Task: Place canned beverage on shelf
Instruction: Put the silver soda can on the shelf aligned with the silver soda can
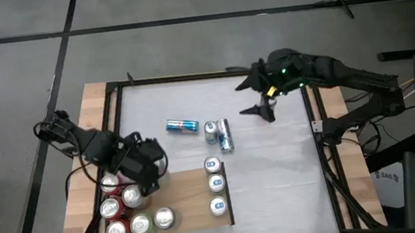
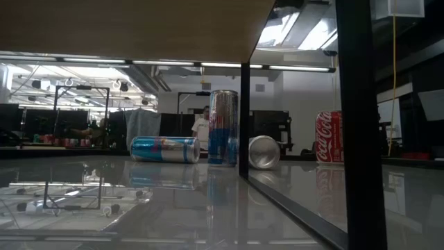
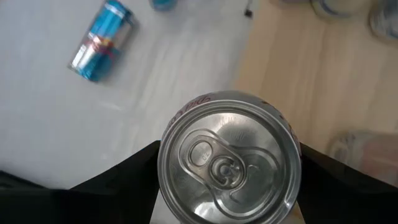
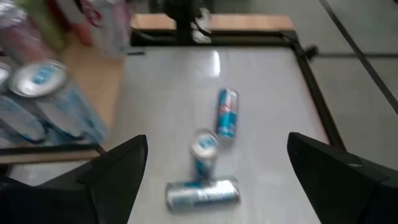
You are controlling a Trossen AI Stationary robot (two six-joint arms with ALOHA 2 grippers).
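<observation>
While the left gripper (image 3: 227, 186) clamps a silver-topped aluminium can (image 3: 229, 165) at lower left over the light-brown wooden shelf (image 1: 190, 201), thin slick walls favour mid-body holds; the right gripper (image 1: 256, 97) hangs open, upper right.

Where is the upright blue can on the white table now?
In the high view the upright blue can stands mid-table, touching a lying blue can on its right, just beyond the shelf.

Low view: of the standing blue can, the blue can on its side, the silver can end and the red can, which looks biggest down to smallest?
1. Standing blue can, tallest.
2. Blue can on its side or red can; the red one is partly hidden by a dark post, so unsure.
3. Silver can end, smallest.
Nearness to the camera may skew all of this.
</observation>
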